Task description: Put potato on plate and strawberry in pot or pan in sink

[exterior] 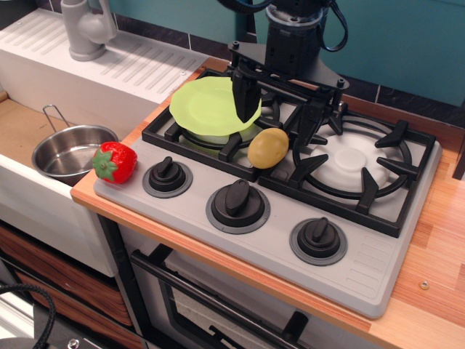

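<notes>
Potato (268, 147) sits at frame centre on the stove's front grate edge, between the two burners. Just upper left, the lime plate (207, 105) rests on the left burner grate. Above the potato hangs the hand (280, 116), fingers spread, empty. At left, the strawberry (115, 161) lies on the worktop (429, 240) edge beside the steel pot (65, 153) in the sink (22, 131).

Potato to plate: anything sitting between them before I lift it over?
Nothing visible lies between them. The potato rests on the burner grate beside the lime-green plate, just off its right edge. The end effector hangs open directly above that spot, one finger in front of the plate's edge, the other right of the potato.
</notes>
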`<state>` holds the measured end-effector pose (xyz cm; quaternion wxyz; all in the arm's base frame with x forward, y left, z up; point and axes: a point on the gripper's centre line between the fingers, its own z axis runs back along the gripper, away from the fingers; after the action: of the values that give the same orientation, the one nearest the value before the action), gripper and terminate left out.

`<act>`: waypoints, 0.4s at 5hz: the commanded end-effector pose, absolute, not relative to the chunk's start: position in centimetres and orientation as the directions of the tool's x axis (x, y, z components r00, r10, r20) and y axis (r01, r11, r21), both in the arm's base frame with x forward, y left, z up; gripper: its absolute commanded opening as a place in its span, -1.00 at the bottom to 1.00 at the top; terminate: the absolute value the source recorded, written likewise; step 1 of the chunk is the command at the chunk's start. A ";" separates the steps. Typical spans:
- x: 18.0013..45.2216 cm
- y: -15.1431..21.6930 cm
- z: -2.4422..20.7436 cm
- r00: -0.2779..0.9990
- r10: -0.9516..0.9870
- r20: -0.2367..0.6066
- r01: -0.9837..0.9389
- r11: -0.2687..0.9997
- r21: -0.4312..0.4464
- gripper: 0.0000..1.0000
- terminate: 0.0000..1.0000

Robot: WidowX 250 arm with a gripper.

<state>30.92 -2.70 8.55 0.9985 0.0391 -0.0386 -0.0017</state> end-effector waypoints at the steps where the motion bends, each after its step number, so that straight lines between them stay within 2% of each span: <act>1: 30.9 -2.7 8.5 0.997 -0.006 0.077 0.000 0.997 0.078 1.00 -1.00; 2: 31.0 -2.7 7.7 0.995 -0.010 0.101 0.001 0.996 0.088 1.00 -1.00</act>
<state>30.68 -2.69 6.77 0.9984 0.0433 -0.0360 0.0001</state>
